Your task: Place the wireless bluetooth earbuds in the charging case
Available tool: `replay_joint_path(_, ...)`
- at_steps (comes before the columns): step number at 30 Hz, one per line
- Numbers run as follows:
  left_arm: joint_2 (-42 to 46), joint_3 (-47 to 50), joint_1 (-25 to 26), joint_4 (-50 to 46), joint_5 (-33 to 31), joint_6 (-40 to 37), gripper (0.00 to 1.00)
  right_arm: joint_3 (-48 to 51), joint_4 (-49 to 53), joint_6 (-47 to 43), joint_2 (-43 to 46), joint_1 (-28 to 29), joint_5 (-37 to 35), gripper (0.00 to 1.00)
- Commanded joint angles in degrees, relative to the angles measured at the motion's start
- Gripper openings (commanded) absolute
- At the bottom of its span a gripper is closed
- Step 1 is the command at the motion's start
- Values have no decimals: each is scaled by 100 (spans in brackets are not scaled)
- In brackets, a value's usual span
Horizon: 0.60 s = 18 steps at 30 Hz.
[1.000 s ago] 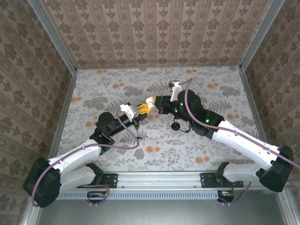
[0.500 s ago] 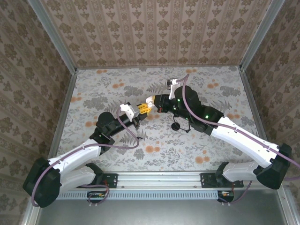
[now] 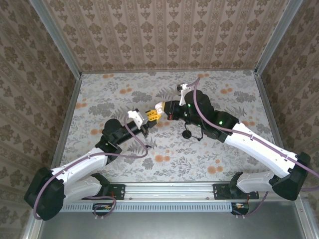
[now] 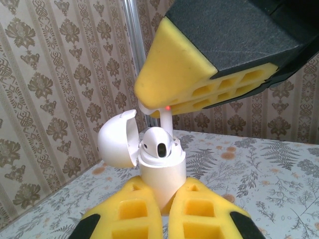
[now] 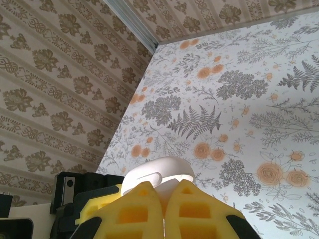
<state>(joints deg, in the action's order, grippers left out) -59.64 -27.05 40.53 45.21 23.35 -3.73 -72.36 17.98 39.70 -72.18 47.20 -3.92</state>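
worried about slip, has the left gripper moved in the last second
No. In the top view the left gripper keeps its spot left of the black disc, shut on the charging case. The right gripper holds an earbud over it.

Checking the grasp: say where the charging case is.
Left wrist view: the charging case is pinched in the left gripper, under the earbud held by the right gripper.
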Motion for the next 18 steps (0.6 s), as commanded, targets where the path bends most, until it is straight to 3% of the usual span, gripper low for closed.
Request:
replay_joint_path(1,31,-178,60,1,73,-58,0,-238,170,75,-41,42,103,5)
replay_joint_path(11,37,-212,94,-36,99,-67,0,-754,1031,3,-648,47,244,6)
replay_joint_path(18,101,-178,113,-89,64,-84,0,-980,1420,-52,-882,52,184,15)
